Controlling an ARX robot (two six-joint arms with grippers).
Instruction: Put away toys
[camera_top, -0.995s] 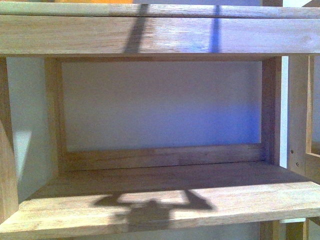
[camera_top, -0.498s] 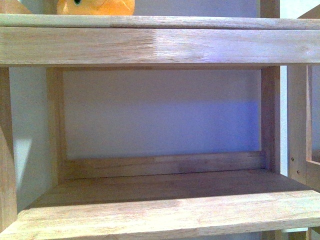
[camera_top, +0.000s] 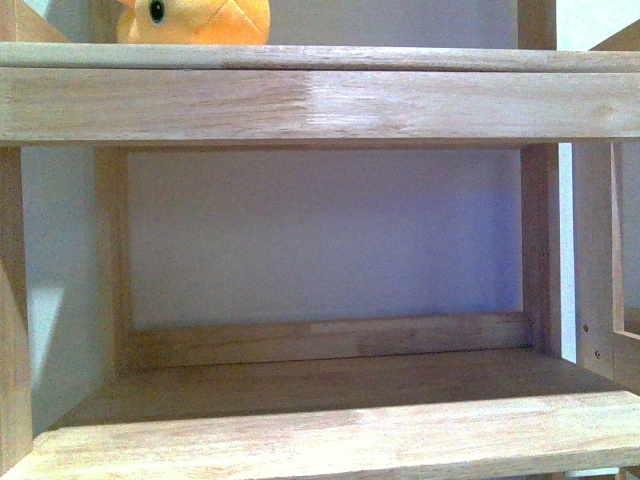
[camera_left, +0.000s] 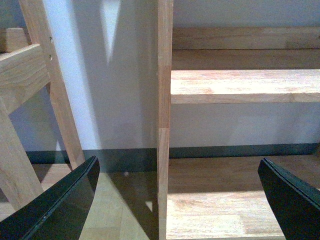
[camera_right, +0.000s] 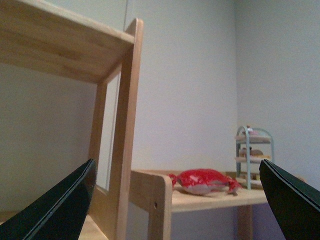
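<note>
An orange-yellow plush toy with a black bead eye (camera_top: 192, 20) sits on the upper board of a pale wooden shelf unit (camera_top: 320, 100), toward its left end — the compartment below holds nothing. The left end effector (camera_left: 180, 200) hangs released beside a shelf upright; the right end effector (camera_right: 177, 200), also released, faces a red crab-shaped toy (camera_right: 204, 181) on a low wooden side shelf (camera_right: 210, 197).

Shelving: a light wooden shelf unit (camera_top: 320, 100), its open compartment backed by a pale wall (camera_top: 320, 235).
Floor: wooden boards (camera_left: 220, 200) under a dark skirting strip.
Beyond: a side table (camera_right: 210, 197) bearing a small tiered rack (camera_right: 254, 155), perhaps blue-green.
</note>
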